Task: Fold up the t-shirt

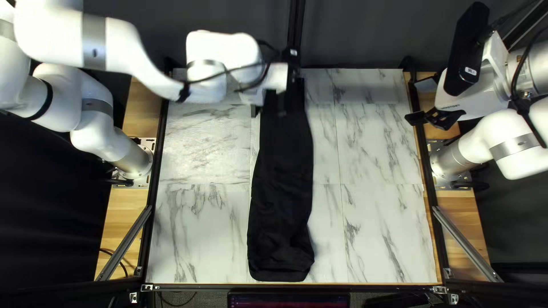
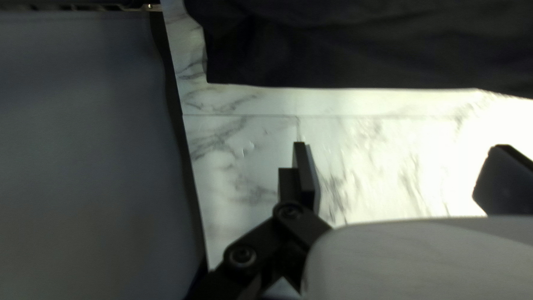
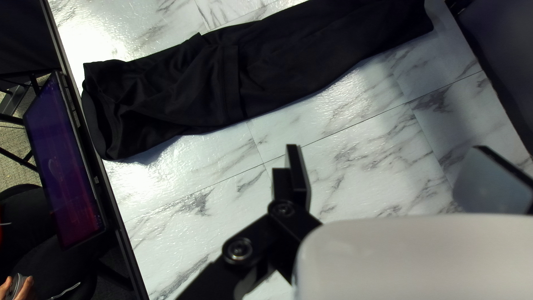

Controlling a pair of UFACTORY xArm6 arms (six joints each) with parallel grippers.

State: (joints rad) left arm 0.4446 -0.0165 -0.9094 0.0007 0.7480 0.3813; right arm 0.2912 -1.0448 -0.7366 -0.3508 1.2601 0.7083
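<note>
The black t-shirt (image 1: 281, 188) lies as a long narrow strip from the table's far edge to near its front edge, rumpled at the near end. My left gripper (image 1: 267, 109) is over its far part. In the left wrist view the left gripper (image 2: 397, 166) stands open above marble, the t-shirt (image 2: 355, 44) ahead, nothing between its fingers. My right gripper (image 1: 420, 101) hangs by the table's right edge. In the right wrist view the right gripper (image 3: 391, 166) is open and empty, and the t-shirt (image 3: 266, 66) lies ahead with a straight fold across it.
Marble tabletop (image 1: 377, 171) shows on both sides of the strip. Dark rails (image 1: 425, 165) run along the table's edges, and a dark curtain (image 1: 365, 34) hangs behind. Beyond the near edge are a screen (image 3: 64, 161) and a person's hand (image 3: 21, 289) holding something.
</note>
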